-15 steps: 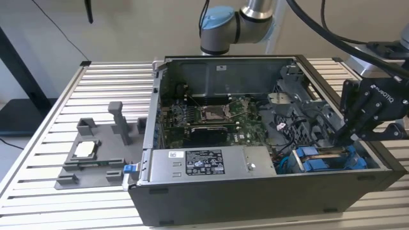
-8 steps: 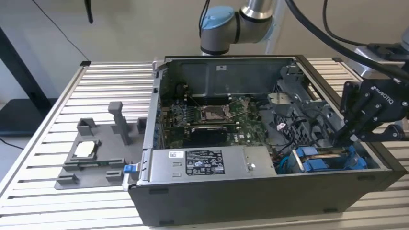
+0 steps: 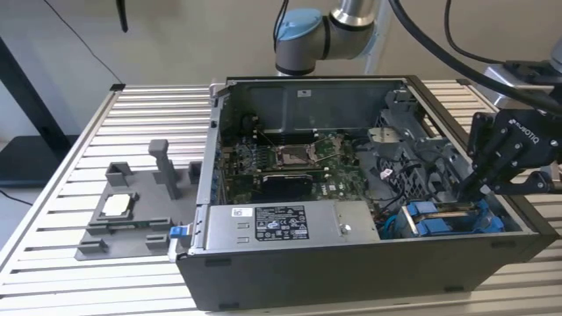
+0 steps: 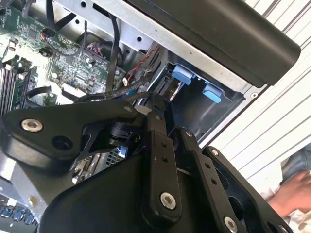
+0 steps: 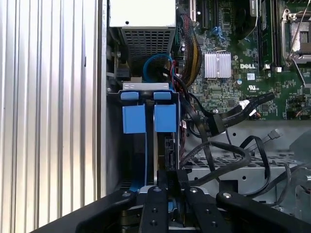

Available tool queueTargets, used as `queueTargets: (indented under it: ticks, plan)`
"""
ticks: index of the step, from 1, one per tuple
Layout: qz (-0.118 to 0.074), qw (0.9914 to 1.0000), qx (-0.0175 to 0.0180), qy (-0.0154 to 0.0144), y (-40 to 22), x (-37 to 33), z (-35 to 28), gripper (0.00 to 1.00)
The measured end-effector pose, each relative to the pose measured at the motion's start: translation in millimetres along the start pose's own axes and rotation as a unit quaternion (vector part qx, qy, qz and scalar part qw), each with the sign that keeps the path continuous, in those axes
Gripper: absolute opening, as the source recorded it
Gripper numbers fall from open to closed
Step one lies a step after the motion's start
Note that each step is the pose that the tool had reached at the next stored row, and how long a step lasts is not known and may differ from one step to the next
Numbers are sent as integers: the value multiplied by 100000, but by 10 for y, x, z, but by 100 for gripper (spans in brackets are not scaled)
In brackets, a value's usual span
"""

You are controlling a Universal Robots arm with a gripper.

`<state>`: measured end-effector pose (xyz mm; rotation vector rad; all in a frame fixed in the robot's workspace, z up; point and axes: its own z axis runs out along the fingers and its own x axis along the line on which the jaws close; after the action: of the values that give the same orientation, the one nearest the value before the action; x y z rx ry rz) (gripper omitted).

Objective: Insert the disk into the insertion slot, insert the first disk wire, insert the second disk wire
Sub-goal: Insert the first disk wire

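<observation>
The jaws are drawn close together, tip to tip, at the gripper (image 5: 168, 178) in the first wrist view. They sit right at the near edge of the disk (image 5: 156, 155), and I cannot tell whether they pinch that edge or only meet over it. The disk stands on its edge inside the insertion slot (image 5: 146, 86), with its blue carrier (image 5: 133, 119) showing at the far end of the cage.

One long side of the slot lies just beside the case wall (image 5: 103, 97) — there is almost no room there. Past that wall runs the ribbed metal desk (image 5: 48, 116). On the slot's other long side, black cables (image 5: 218, 150) loop close by, some touching the cage's edge. Beyond them is the motherboard (image 5: 233, 73).

In the exterior view the slot sits in the near corner of the open computer case (image 3: 351, 276), on the exterior view's right, with the grey power supply box (image 3: 281, 227) beside it. A grey fixture (image 3: 131, 217) lies well apart on the desk — and in the second wrist view a person's hand (image 4: 291, 191) rests outside the case.
</observation>
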<state>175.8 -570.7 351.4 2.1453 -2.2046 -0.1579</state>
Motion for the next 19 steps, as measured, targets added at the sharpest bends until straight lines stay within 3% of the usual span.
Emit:
queueTargets:
  ticks: [15,19]
  plan:
    - [8,100000,31,36,-18,-14,47,19]
    - [-3,100000,241,29,-21,-15,59,19]
